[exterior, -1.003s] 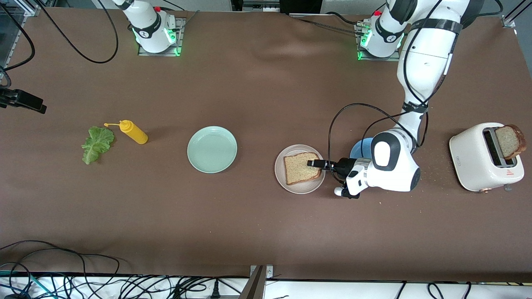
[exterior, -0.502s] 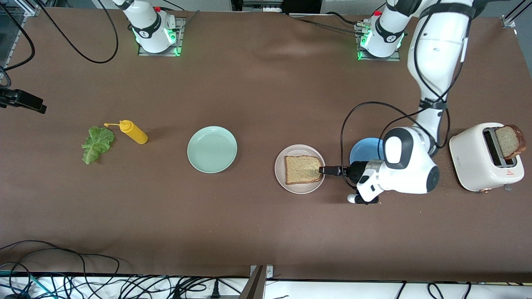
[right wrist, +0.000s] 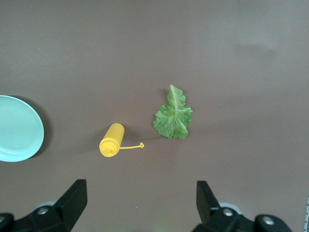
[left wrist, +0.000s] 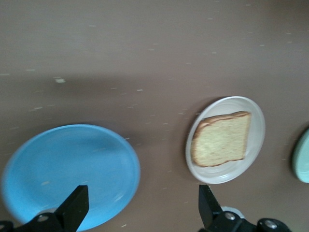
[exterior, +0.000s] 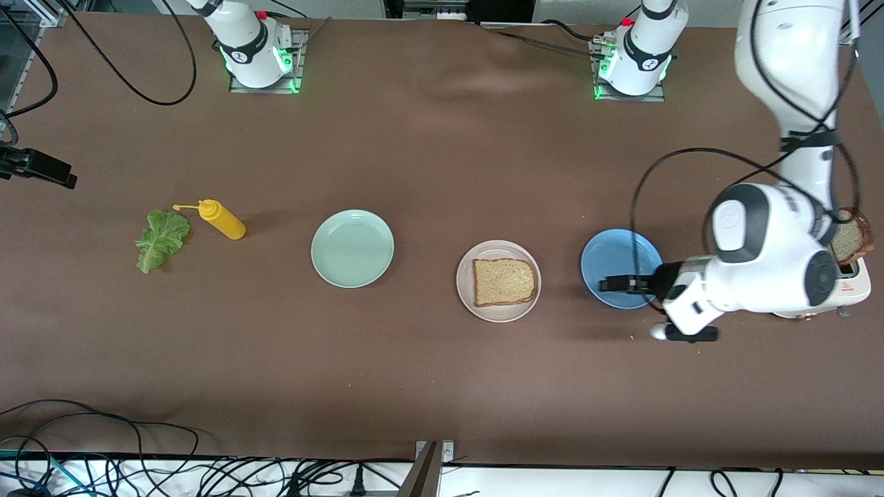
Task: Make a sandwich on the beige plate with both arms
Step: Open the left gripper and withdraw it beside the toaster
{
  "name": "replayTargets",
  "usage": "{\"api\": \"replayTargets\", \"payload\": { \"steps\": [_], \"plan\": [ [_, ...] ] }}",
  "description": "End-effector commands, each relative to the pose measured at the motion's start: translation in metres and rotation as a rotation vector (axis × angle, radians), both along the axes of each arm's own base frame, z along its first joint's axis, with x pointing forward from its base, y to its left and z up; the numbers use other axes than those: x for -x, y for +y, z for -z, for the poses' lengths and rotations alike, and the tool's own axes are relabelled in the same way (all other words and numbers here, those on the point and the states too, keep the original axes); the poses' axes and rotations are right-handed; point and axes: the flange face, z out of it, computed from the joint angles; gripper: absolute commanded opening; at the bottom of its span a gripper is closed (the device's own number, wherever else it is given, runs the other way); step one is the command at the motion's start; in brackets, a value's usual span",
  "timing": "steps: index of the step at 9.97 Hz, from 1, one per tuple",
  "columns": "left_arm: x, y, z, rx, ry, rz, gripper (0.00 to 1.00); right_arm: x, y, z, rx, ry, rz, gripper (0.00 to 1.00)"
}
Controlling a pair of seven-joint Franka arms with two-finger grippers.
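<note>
One slice of brown bread (exterior: 505, 281) lying flat in the middle of the beige plate (exterior: 467, 293), near the centre of the brown tabletop (exterior: 442, 386), ready as the base of the sandwich. Left tool (exterior: 606, 284) hanging over the blue plate (exterior: 617, 257), which sits beside the beige plate toward the left arm's end; fingers (left wrist: 73, 207) spread wide with nothing between them, so free for another pickup. Second slice (exterior: 851, 238) standing up out of a white toaster (exterior: 846, 293) at the left arm's end, largely hidden by the left arm's bulky wrist, probably the top slice and handy for that arm. Mint-green plate (exterior: 352, 248) beside the beige plate toward the right arm's end, bare. Further toward that end, a yellow squeeze bottle (exterior: 221, 219) on its side with its cap dangling on a thin strap, and just beside it a ruffled green lettuce leaf (exterior: 161, 239) flat on the tabletop, apart from the bottle. Right tool (right wrist: 140, 205) at the far left edge of the front view, held high over bottle and leaf according to its wrist view, fingers fully parted and gripping nothing; apparently waiting, well placed to bring the lettuce. Sandwich barely begun: only the bottom bread on the beige plate, lettuce and second slice not yet added.
</note>
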Motion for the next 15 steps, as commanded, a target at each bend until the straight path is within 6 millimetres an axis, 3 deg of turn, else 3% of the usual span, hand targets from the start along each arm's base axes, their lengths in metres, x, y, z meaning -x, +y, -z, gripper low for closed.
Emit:
{"api": "replayTargets", "payload": {
  "steps": [1, 2, 3, 7, 10, 11, 15],
  "plan": [
    [0.010, 0.039, -0.021, -0.171, 0.016, 0.023, 1.00, 0.003, 0.000, -0.002, 0.002, 0.004, 0.004, 1.00],
    [0.010, 0.064, -0.026, -0.222, 0.012, 0.006, 1.00, 0.003, 0.000, -0.002, 0.002, 0.004, 0.004, 1.00],
    [0.014, 0.081, -0.049, -0.249, -0.005, -0.007, 1.00, 0.003, 0.000, -0.002, 0.002, 0.004, 0.004, 1.00],
    [0.021, 0.103, -0.084, -0.315, -0.037, -0.009, 1.00, 0.003, 0.000, -0.002, 0.002, 0.004, 0.004, 1.00],
    [0.021, 0.107, -0.088, -0.315, -0.043, -0.010, 1.00, 0.003, 0.000, -0.002, 0.002, 0.004, 0.004, 1.00],
    [0.023, 0.105, -0.098, -0.309, -0.060, 0.001, 1.00, 0.003, 0.000, -0.002, 0.002, 0.004, 0.004, 1.00],
    [0.024, 0.096, -0.103, -0.283, -0.084, 0.149, 1.00, 0.004, 0.000, -0.003, 0.002, 0.002, 0.004, 1.00]
  ]
}}
